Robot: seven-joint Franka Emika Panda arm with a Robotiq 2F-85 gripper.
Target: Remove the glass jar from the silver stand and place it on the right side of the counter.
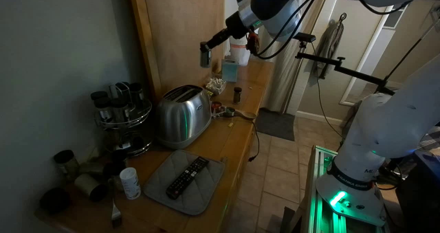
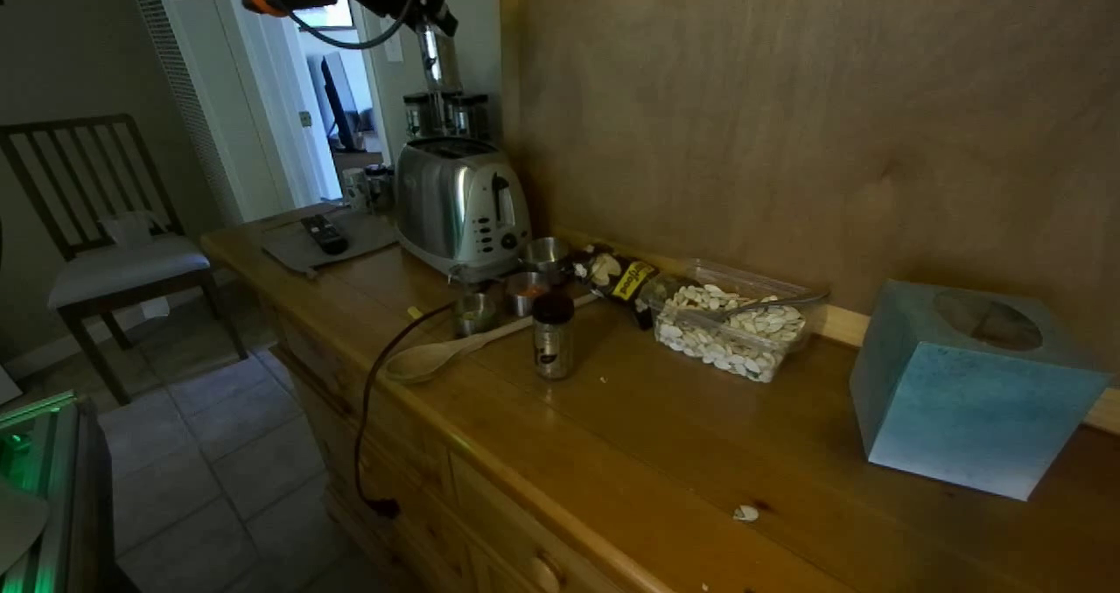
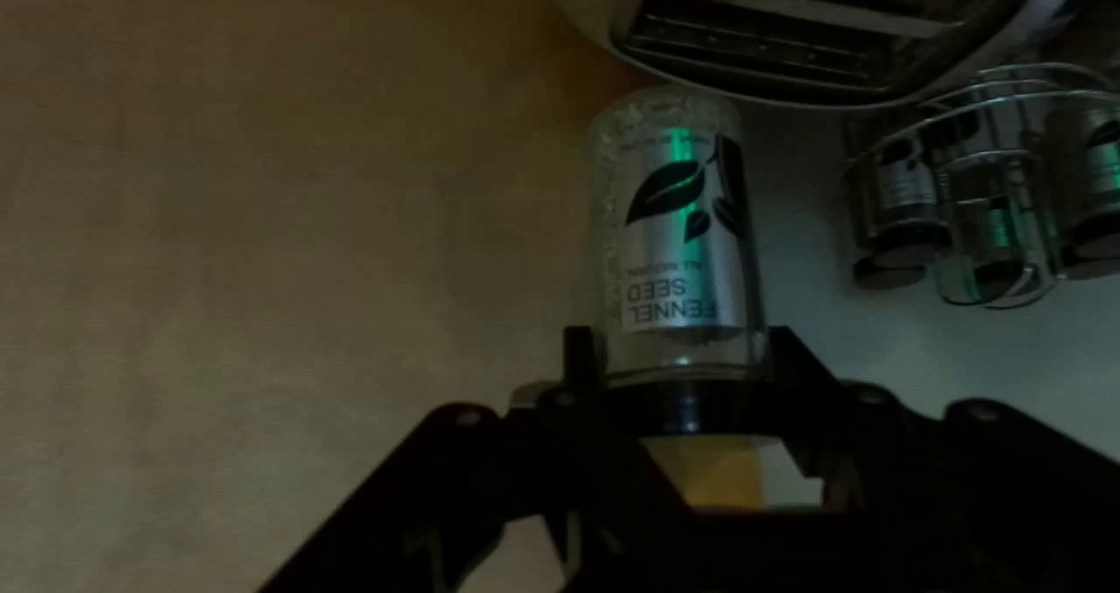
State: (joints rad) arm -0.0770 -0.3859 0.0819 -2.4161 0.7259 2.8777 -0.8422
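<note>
Fennel seed jar (image 3: 681, 226): we see it hanging near upright, cap at the top, higher than the toaster (image 1: 184, 114) and apart from it.
Fingers (image 3: 578, 357): closed from both sides on its cap end; we judge this high hold leaves the base free to land first.
Spice rack (image 1: 137, 118): beside the toaster, away from its lever end; our jar is out of it, so removal looks done.
Standing spice jar (image 2: 553, 348): on the toaster's lever side, perhaps marking where ours belongs.
Bench (image 2: 630, 418): we favour a spot well past the toaster's lever side; the wooden spoon (image 2: 429, 359) nearer it could tip the jar.
</note>
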